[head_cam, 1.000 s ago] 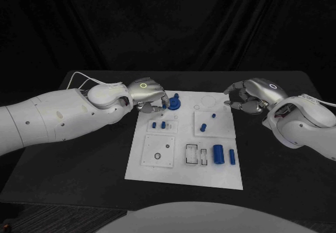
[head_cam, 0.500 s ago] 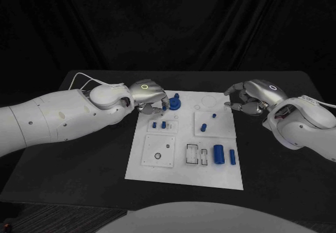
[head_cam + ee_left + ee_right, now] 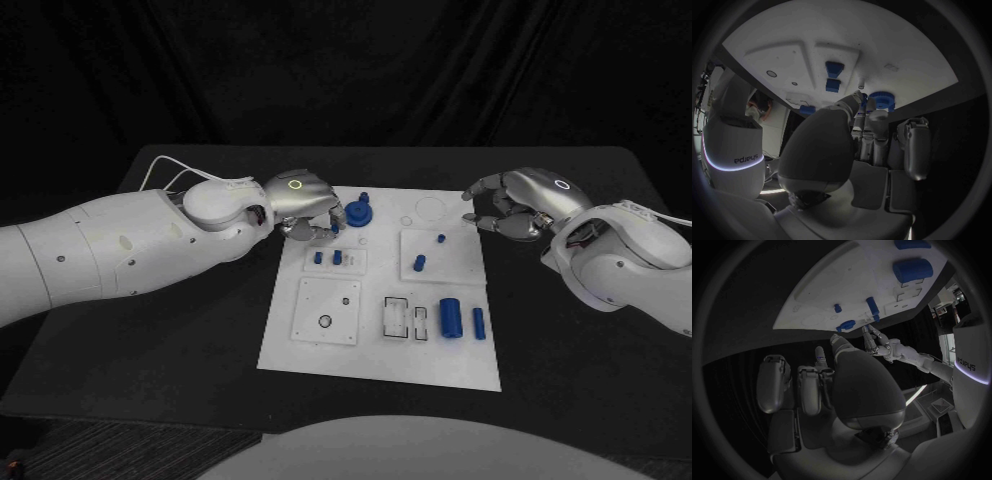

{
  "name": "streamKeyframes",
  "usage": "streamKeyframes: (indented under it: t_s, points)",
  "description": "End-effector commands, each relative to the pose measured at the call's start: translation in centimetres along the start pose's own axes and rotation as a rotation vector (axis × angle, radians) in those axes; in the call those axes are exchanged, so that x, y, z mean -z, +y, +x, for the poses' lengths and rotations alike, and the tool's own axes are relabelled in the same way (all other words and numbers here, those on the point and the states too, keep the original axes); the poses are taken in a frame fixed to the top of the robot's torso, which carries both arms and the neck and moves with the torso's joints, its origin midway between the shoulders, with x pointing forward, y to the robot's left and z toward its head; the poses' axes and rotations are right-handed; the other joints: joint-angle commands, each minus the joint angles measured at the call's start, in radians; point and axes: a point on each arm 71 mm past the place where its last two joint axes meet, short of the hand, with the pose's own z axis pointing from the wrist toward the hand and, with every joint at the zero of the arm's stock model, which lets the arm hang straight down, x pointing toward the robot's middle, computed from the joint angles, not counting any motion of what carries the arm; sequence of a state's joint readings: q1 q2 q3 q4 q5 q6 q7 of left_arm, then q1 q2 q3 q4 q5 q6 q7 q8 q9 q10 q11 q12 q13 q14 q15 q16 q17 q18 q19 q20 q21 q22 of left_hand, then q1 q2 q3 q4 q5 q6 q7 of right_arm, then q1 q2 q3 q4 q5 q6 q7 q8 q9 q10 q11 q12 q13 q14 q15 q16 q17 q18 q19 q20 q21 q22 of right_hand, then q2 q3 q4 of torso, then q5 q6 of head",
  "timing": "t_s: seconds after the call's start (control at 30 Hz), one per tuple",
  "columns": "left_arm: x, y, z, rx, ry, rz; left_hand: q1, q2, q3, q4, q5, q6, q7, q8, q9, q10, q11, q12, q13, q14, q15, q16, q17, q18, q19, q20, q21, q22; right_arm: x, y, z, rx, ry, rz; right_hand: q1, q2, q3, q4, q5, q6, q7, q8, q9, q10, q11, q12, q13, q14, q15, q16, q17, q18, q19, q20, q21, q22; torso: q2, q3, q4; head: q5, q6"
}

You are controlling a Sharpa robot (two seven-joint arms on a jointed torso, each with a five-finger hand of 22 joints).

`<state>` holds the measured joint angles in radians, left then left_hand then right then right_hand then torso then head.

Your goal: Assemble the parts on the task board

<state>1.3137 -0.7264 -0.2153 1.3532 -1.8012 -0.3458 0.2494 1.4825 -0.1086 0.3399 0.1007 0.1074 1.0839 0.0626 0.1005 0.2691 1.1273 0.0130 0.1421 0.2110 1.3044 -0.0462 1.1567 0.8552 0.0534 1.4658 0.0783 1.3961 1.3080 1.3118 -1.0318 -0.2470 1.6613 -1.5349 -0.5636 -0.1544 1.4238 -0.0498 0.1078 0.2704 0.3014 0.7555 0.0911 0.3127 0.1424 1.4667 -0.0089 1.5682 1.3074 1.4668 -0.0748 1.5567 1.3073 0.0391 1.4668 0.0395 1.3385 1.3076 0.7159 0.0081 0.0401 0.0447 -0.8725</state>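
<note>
Above, the left hand (image 3: 303, 205) hovers at the far left corner of the white board (image 3: 378, 345), fingers curled, just beside the round blue part (image 3: 358, 212); whether it pinches anything cannot be told. Right hand (image 3: 515, 203): fingers curled inward, empty, at the far right edge of the board.

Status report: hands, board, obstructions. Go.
Left hand at blue gear, grip unclear. Right hand curled, empty, off task board. Nothing in the way.

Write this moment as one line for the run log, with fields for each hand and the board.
left hand: by blue gear, far-left board corner, grip unclear | right hand: curled, off far-right edge | task board: blue parts seated, unfinished
</note>
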Motion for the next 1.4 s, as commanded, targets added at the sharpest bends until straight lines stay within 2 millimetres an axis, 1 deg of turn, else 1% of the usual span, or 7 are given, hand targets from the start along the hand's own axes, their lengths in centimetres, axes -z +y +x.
streamKeyframes:
  t_s: [0.03, 0.57, 0.73, 0.97, 1.2, 1.4]
  points:
    - [-0.1, -0.2, 0.3, 0.007, 0.011, 0.004, -0.009, 0.000, 0.005, 0.000, -0.006, -0.003, 0.001, -0.005, 0.001, 0.005, 0.000, -0.003, -0.001, -0.007, -0.001, -0.006, -0.003, -0.010, 0.000, -0.002, -0.007, 0.205, 0.1, -0.1, 0.1, 0.002, 0.005, 0.016, 0.008, 0.005, 0.003, 0.000, -0.005, 0.004, 0.000, -0.003, -0.001, 0.104, 0.005, 0.003, 0.263, 0.098, 0.009, -0.006, 0.242, 0.014, 0.005, 0.005, -0.006, 0.192, 0.000, 0.0004, 0.0003, -0.001, 0.000]
    - [-0.2, -0.2, 0.8, 0.013, 0.022, 0.002, -0.008, 0.000, 0.006, -0.001, -0.006, -0.003, 0.000, -0.006, 0.000, 0.006, 0.000, -0.004, -0.002, -0.009, -0.001, -0.009, -0.006, -0.010, -0.001, -0.002, -0.008, 0.204, 0.1, -0.2, 0.1, 0.002, 0.006, 0.018, 0.011, 0.005, 0.005, -0.001, -0.006, 0.004, 0.000, -0.004, -0.002, 0.104, 0.005, 0.003, 0.263, 0.098, 0.009, -0.006, 0.242, 0.014, 0.005, 0.006, -0.007, 0.192, 0.000, 0.0004, -0.0001, -0.003, 0.000]
    - [-0.2, -0.2, 0.9, 0.016, 0.030, 0.001, -0.008, 0.000, 0.007, -0.002, -0.006, -0.002, 0.000, -0.006, 0.000, 0.007, -0.001, -0.005, -0.002, -0.011, -0.001, -0.011, -0.009, -0.009, -0.001, -0.002, -0.010, 0.204, 0.1, -0.2, 0.1, 0.002, 0.006, 0.017, 0.011, 0.005, 0.005, -0.001, -0.006, 0.004, 0.000, -0.004, -0.002, 0.104, 0.005, 0.003, 0.263, 0.098, 0.009, -0.006, 0.242, 0.014, 0.005, 0.006, -0.007, 0.192, 0.000, 0.0009, -0.0003, -0.001, 0.000]
    - [-0.1, -0.2, 1.1, 0.020, 0.041, -0.002, -0.008, 0.000, 0.008, -0.002, -0.006, -0.001, 0.000, -0.006, 0.000, 0.009, -0.001, -0.005, -0.003, -0.014, -0.001, -0.015, -0.015, -0.009, -0.004, -0.002, -0.013, 0.203, 0.1, -0.2, 0.1, 0.002, 0.006, 0.018, 0.011, 0.005, 0.005, -0.001, -0.006, 0.004, 0.000, -0.004, -0.002, 0.104, 0.005, 0.003, 0.263, 0.098, 0.009, -0.006, 0.242, 0.014, 0.005, 0.006, -0.007, 0.192, 0.000, 0.0009, -0.0003, -0.004, 0.000]
    - [0.0, -0.1, 1.3, 0.022, 0.048, -0.005, -0.009, -0.001, 0.008, -0.002, -0.005, 0.000, 0.000, -0.006, 0.000, 0.009, 0.000, -0.005, -0.003, -0.019, 0.000, -0.021, -0.024, -0.007, -0.007, -0.002, -0.019, 0.201, 0.1, -0.2, 0.2, 0.002, 0.009, 0.018, 0.012, 0.005, 0.005, -0.002, -0.006, 0.005, 0.001, -0.004, -0.003, 0.104, 0.005, 0.003, 0.263, 0.098, 0.009, -0.006, 0.242, 0.015, 0.005, 0.006, -0.008, 0.192, 0.000, 0.0009, -0.0002, -0.001, 0.000]
    - [0.0, -0.1, 1.3, 0.023, 0.053, -0.006, -0.009, 0.000, 0.009, -0.003, -0.005, 0.000, 0.000, -0.006, 0.000, 0.010, -0.001, -0.006, -0.004, -0.022, 0.000, -0.025, -0.029, -0.007, -0.008, -0.002, -0.021, 0.200, 0.1, -0.2, 0.2, 0.002, 0.010, 0.018, 0.012, 0.005, 0.005, -0.002, -0.006, 0.005, 0.001, -0.004, -0.003, 0.104, 0.005, 0.003, 0.263, 0.098, 0.009, -0.006, 0.242, 0.015, 0.005, 0.006, -0.008, 0.192, 0.000, 0.0008, -0.0002, -0.001, 0.000]
